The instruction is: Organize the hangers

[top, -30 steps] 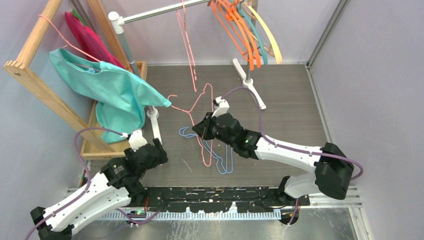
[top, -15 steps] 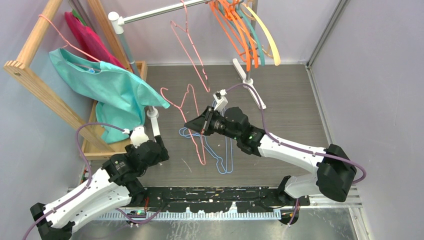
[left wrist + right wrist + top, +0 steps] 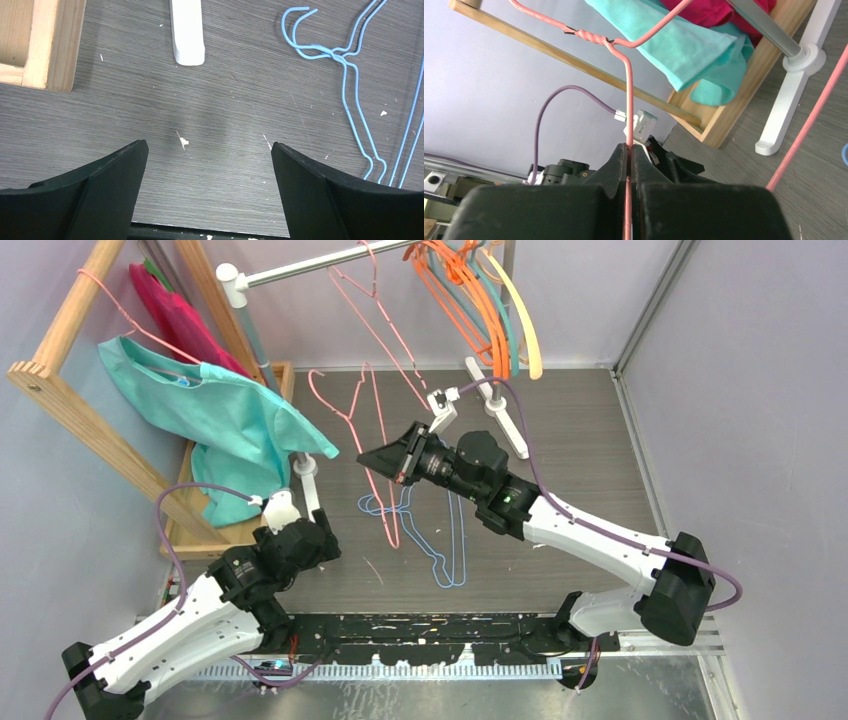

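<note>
Hung hangers (image 3: 495,340) on the rail (image 3: 300,268) behind, loose hangers (image 3: 334,52) on the table (image 3: 580,440) before it, rack (image 3: 62,320) left.

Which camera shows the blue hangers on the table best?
The top camera: it shows the blue hangers almost whole, flat on the table. The left wrist camera sees only parts of them, close up. The right wrist camera shows just a tiny blue speck at its edge.

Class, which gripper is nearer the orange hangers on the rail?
Right. The right gripper, clamping a pink wire hanger, is raised below the orange hangers; the left gripper is low over the table, farther off.
</note>
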